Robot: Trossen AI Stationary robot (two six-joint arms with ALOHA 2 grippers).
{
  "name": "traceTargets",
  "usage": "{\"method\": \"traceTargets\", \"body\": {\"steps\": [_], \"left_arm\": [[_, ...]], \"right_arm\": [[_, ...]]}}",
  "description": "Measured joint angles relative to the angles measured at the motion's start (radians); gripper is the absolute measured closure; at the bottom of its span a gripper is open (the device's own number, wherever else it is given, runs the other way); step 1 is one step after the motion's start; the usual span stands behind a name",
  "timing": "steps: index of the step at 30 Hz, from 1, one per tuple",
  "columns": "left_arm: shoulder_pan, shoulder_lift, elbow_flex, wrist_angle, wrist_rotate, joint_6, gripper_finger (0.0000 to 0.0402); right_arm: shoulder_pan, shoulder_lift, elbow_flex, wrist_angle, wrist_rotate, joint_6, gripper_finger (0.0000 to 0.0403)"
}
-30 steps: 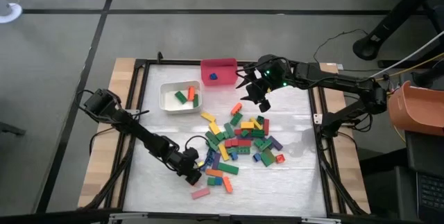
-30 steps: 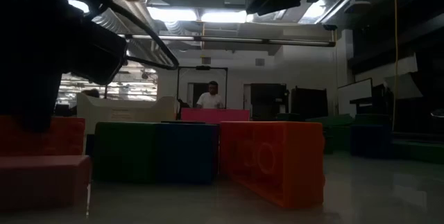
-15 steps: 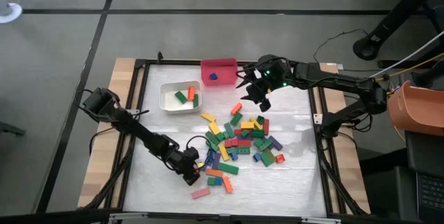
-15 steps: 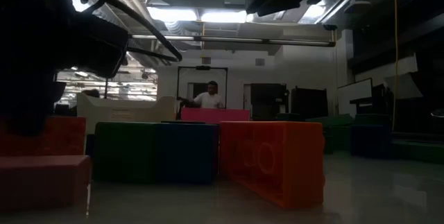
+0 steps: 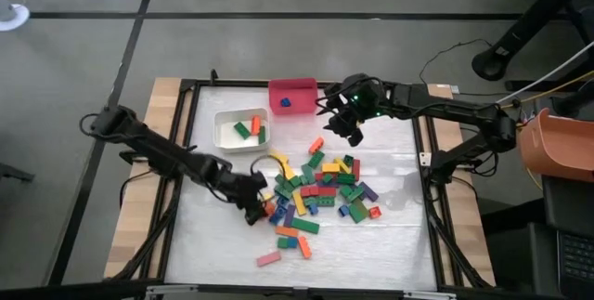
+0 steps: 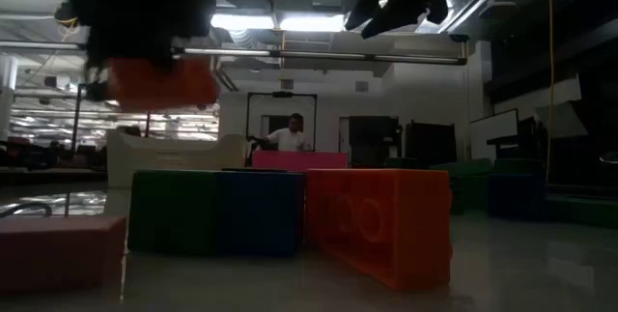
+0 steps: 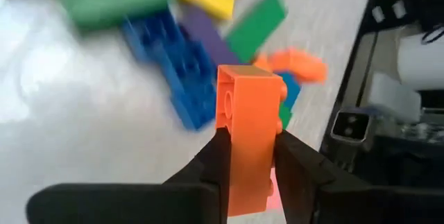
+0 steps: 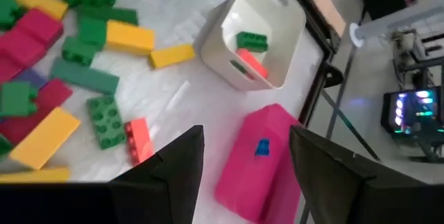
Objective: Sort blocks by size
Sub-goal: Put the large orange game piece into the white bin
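So my left claw (image 7: 251, 156) is clamped on one orange block (image 7: 248, 135), held up off the table at the near-left edge of the big loose pile of blocks (image 5: 320, 189). My right claw (image 8: 244, 156) hangs with its fingers spread and empty over by the two bins. The white bin (image 5: 223, 135) has three blocks in it, the red bin (image 5: 295, 84) has one blue one (image 5: 286, 102).

Orange block (image 7: 246, 141) lower end hidden between left fingers (image 7: 216, 161)
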Motion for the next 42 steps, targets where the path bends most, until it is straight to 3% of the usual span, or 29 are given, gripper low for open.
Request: {"method": "traceTargets", "body": {"steps": [12,16,22,35,42], "left_arm": [[0.376,-0.228,0.002,-0.264,-0.287,0.447,0.0326],[0.502,-0.234,0.002,-0.281,-0.369,0.569,0.0324],[0.636,-0.203,-0.008,-0.285,-0.39,0.676,0.0302],[0.686,-0.191,-0.056,-0.299,-0.386,0.695,0.0224],[0.682,-0.191,-0.056,-0.294,-0.376,0.689,0.0212]], "right_arm": [[0.0,0.054,-0.185,0.069,-0.006,-0.112,0.0194],[0.0,0.095,-0.237,0.16,0.003,-0.122,0.0194],[0.0,0.204,-0.252,0.241,0.009,-0.167,0.0194],[-0.009,0.353,-0.252,0.296,0.063,-0.218,0.0194],[-0.055,0.38,-0.251,0.282,0.052,-0.216,0.0194]]}}
